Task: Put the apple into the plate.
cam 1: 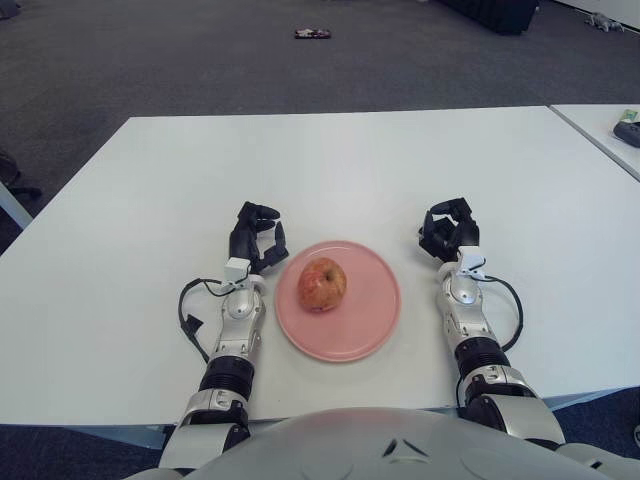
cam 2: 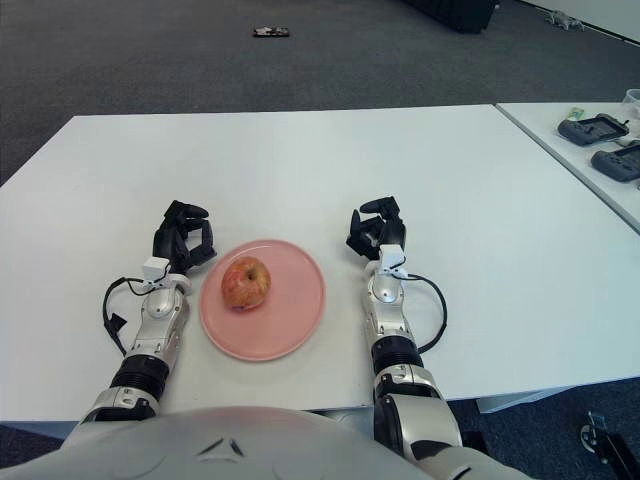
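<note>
A red-yellow apple (cam 1: pixel 322 284) lies inside the pink plate (cam 1: pixel 370 315), towards its left half, on the white table. My left hand (cam 1: pixel 256 238) shows just left of the plate with its black fingers loosely curled and nothing in them. My right hand (cam 1: pixel 447 230) shows just right of the plate, fingers also loosely bent and holding nothing. Neither hand touches the apple or the plate.
The white table (cam 1: pixel 340 170) stretches far behind the plate. A second table at the right carries dark devices (cam 2: pixel 597 128). A small dark object (cam 1: pixel 312 33) lies on the carpet far behind.
</note>
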`<control>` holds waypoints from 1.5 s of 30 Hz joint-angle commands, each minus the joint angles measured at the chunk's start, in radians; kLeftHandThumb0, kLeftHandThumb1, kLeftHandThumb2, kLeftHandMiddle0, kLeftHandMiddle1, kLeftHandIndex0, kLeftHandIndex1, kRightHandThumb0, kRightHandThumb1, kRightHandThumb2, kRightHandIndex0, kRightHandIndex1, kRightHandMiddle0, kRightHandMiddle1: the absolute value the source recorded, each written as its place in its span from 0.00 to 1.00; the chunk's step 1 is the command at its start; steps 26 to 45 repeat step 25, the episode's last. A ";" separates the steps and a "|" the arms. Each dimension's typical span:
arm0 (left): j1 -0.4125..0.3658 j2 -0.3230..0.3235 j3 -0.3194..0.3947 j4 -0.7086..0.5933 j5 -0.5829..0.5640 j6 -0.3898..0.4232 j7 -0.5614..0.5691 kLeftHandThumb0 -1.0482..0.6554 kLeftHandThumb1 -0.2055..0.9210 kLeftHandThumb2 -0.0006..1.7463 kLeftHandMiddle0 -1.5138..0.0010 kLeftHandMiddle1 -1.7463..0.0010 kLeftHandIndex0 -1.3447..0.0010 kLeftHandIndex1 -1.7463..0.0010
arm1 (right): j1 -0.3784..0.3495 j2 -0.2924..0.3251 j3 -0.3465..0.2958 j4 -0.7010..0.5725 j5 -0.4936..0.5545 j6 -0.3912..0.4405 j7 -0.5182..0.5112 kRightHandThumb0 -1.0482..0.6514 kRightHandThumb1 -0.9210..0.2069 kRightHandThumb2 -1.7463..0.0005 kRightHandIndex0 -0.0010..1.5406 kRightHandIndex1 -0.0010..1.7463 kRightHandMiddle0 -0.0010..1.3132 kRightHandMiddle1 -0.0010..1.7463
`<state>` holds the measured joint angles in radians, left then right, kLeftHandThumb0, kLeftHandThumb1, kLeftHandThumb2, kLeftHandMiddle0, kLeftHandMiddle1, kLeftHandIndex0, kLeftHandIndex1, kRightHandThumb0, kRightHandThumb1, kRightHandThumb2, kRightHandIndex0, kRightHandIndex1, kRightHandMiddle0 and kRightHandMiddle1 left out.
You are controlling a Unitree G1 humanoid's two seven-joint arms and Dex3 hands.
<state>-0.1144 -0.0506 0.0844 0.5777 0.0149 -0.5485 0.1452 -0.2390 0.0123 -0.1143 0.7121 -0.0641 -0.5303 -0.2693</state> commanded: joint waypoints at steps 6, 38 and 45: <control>0.044 0.006 0.001 0.021 0.000 0.012 -0.013 0.36 0.59 0.66 0.44 0.00 0.63 0.00 | 0.044 -0.005 0.026 -0.030 -0.021 0.042 0.014 0.37 0.33 0.41 0.43 0.94 0.33 1.00; 0.060 0.013 0.001 -0.006 -0.003 0.025 -0.022 0.36 0.60 0.65 0.45 0.00 0.64 0.00 | 0.119 0.003 0.085 -0.144 -0.075 0.022 0.001 0.37 0.35 0.40 0.45 0.94 0.34 1.00; 0.060 0.013 0.001 -0.006 -0.003 0.025 -0.022 0.36 0.60 0.65 0.45 0.00 0.64 0.00 | 0.119 0.003 0.085 -0.144 -0.075 0.022 0.001 0.37 0.35 0.40 0.45 0.94 0.34 1.00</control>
